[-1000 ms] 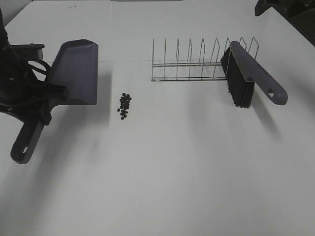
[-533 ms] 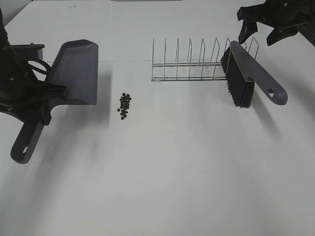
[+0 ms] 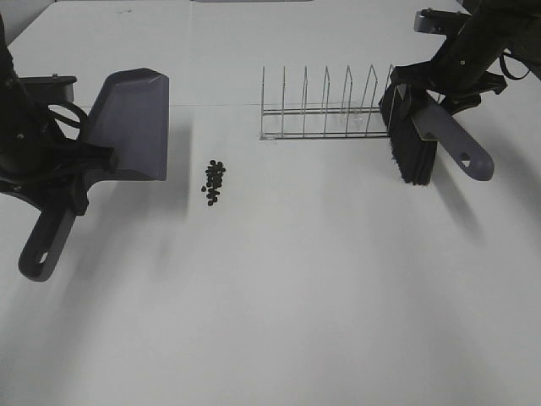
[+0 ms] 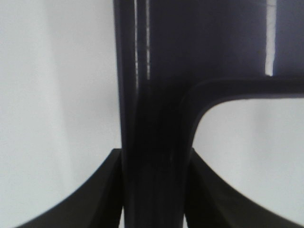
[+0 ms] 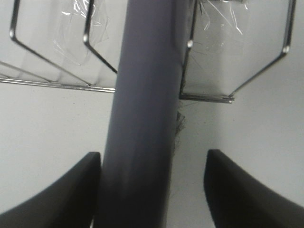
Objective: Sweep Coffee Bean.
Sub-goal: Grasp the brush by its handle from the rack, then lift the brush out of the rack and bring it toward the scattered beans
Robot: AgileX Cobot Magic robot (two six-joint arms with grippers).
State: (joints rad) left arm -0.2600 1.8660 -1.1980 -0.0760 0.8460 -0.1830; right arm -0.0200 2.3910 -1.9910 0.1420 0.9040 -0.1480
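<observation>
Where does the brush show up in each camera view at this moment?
Exterior high: the brush is at the right, at the right end of the wire rack, with the right hand straddling its back.
Left wrist: not in it; only the dustpan handle shows.
Right wrist: its grey back runs through the middle, between the hand's fingers.
Shared landmark: the wire rack, seen by the brush in the exterior and right wrist views.

Table: a plain white, matte tabletop [image 3: 296, 321] filled nearly the whole high view.
Seam: a thin, faint line [image 3: 220, 105] ran straight across the far part of the top.
Far left corner: the top was cut off at a slant, with a dark grey area [image 3: 13, 21] beyond it.
Light: even and diffuse; shadows on the white surface were grey and soft-edged.
</observation>
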